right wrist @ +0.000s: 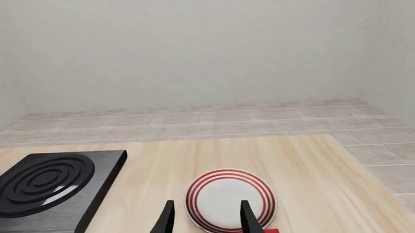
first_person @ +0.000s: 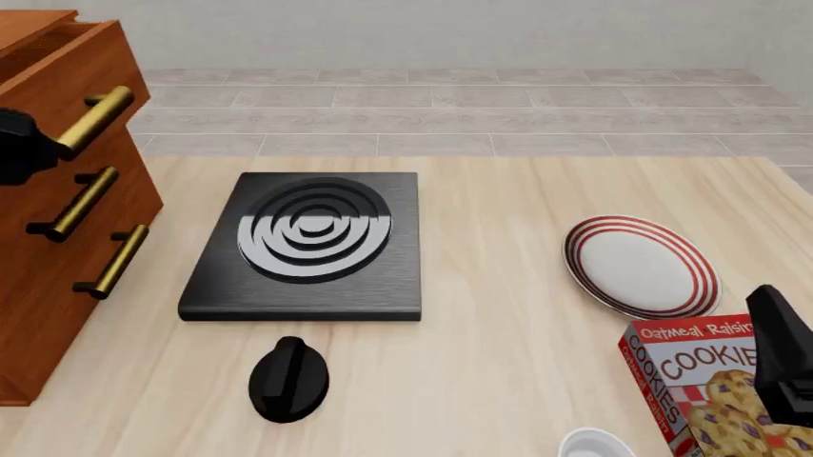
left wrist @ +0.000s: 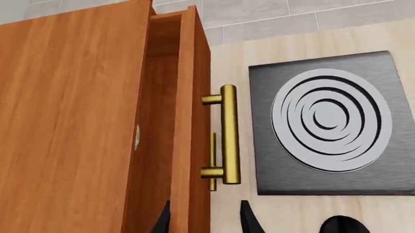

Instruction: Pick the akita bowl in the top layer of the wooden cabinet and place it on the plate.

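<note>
The cabinet [first_person: 57, 219] is seen at the left edge of the desk [first_person: 508, 343] in the front view, with its top layer [first_person: 64, 67] pulled out beyond the two lower drawers. The left gripper [first_person: 26, 143] is seen at the top layer's brass handle [first_person: 95, 119]; in the left wrist view its jaws are parted, one fingertip [left wrist: 250, 221] on the handle's side of the drawer front and the other on its inner side, and nothing is held. Just inside the opened layer, a small pale sliver [left wrist: 137, 137] is visible, too little to be identified as the bowl; the bowl cannot otherwise be seen.

The plate [first_person: 642, 267] lies bare on the right part of the desk, well apart from the cabinet. The right gripper [right wrist: 206, 221] is seen with jaws open and empty, the plate showing between them in the right wrist view. A black stove [first_person: 311, 243] lies between cabinet and plate, with a black knob [first_person: 288, 379] near its front edge. A cookie box [first_person: 711, 390] stands just in front of the plate.
</note>
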`<action>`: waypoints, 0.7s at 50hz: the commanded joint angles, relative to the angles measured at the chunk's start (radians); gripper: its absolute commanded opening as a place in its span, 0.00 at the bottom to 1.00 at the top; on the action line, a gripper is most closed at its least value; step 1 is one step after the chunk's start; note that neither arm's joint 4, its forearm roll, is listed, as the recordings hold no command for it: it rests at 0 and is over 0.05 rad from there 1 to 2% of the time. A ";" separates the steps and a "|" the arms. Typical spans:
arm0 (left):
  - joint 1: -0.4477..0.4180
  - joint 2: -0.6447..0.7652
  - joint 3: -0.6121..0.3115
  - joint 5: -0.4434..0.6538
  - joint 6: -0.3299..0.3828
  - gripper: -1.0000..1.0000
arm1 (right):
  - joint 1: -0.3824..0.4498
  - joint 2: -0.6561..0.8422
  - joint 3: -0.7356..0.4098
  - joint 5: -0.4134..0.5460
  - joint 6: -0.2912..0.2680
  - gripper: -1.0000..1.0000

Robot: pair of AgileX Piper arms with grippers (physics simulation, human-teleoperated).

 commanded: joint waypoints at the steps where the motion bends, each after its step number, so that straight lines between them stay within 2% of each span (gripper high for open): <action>1: -0.102 0.046 0.032 0.037 -0.018 1.00 | -0.002 0.000 0.000 -0.001 0.003 1.00; 2: -0.141 0.046 0.030 0.048 -0.056 1.00 | -0.001 0.000 0.000 -0.002 0.003 1.00; 9: -0.138 0.039 0.022 0.054 -0.039 1.00 | -0.003 0.000 0.000 -0.002 0.004 1.00; 12: -0.162 0.033 0.023 0.059 -0.046 1.00 | -0.002 0.000 0.000 -0.003 0.006 1.00; 13: -0.189 0.033 0.022 0.065 -0.069 1.00 | -0.002 0.000 0.001 -0.004 0.006 1.00; 15: -0.182 0.029 0.020 0.065 -0.057 1.00 | -0.002 0.000 0.001 -0.004 0.006 1.00; 35: -0.266 0.039 0.007 0.071 -0.103 1.00 | -0.003 0.000 -0.001 -0.005 0.008 1.00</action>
